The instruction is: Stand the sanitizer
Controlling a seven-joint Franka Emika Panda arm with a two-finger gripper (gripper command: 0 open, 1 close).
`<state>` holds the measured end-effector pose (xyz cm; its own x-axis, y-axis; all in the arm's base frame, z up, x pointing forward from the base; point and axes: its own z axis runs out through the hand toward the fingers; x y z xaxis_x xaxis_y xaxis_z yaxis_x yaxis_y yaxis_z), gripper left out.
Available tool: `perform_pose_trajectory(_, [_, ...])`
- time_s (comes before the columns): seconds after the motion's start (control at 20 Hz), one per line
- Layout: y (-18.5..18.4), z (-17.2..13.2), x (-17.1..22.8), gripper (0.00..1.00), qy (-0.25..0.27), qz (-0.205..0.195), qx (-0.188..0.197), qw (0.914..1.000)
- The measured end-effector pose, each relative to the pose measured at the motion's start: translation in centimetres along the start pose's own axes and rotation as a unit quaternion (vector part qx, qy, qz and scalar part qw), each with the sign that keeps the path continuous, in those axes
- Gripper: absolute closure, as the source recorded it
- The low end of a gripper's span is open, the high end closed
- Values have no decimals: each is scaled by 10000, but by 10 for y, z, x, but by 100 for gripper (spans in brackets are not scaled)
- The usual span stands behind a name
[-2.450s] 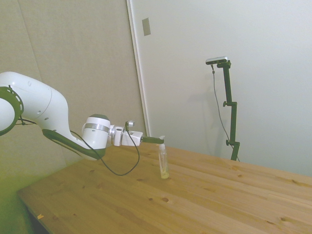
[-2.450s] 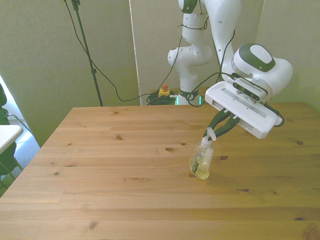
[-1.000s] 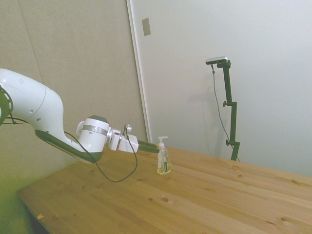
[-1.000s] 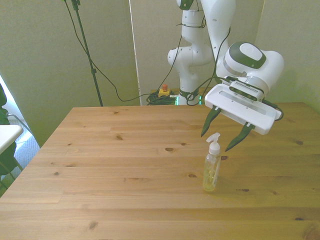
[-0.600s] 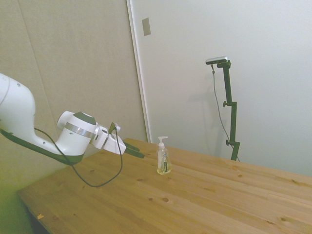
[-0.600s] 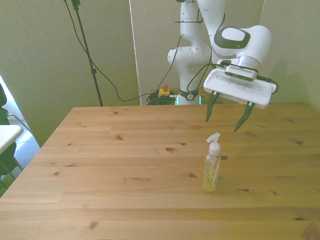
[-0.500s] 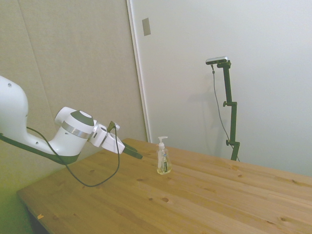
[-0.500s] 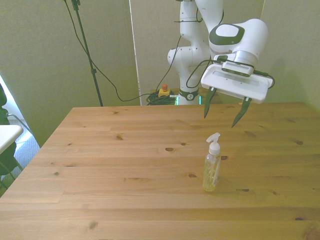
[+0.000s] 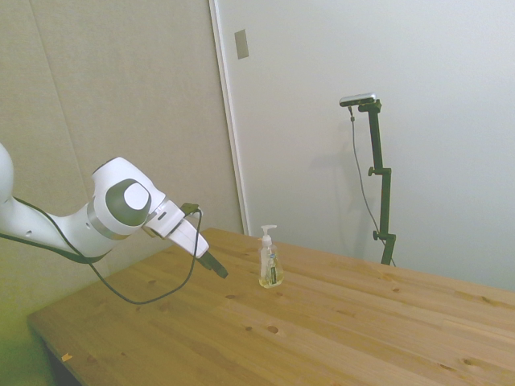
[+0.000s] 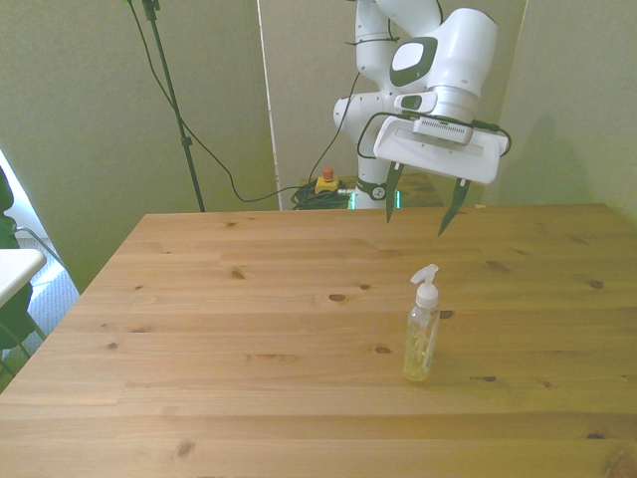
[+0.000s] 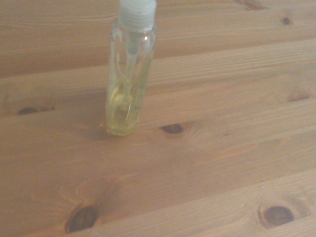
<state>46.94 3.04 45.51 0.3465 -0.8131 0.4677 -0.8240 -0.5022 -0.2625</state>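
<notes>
The sanitizer (image 10: 421, 334) stands upright on the wooden table (image 10: 249, 398), a small clear bottle with yellowish liquid and a white pump top. The side view shows the sanitizer (image 9: 269, 261) near the table's far edge, and the wrist view shows the sanitizer (image 11: 128, 74) from close by, its pump cut off by the frame. My gripper (image 10: 418, 212) hangs open and empty in the air, well behind and above the bottle, nearer the robot base. In the side view the gripper (image 9: 219, 270) is to the bottle's left, apart from it.
A black tripod stand (image 10: 174, 100) with a cable rises behind the table at the front view's left. A small red button box (image 10: 325, 179) lies by the robot base.
The gripper let go of the sanitizer, which now stands upright by itself. The open gripper has drawn back, away from the bottle toward the robot base.
</notes>
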Motion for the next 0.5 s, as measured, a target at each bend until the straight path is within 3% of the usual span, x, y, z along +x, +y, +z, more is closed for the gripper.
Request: perform_pose_trajectory(0.5, [44, -34, -10, 0, -889, -640, -62, 9940])
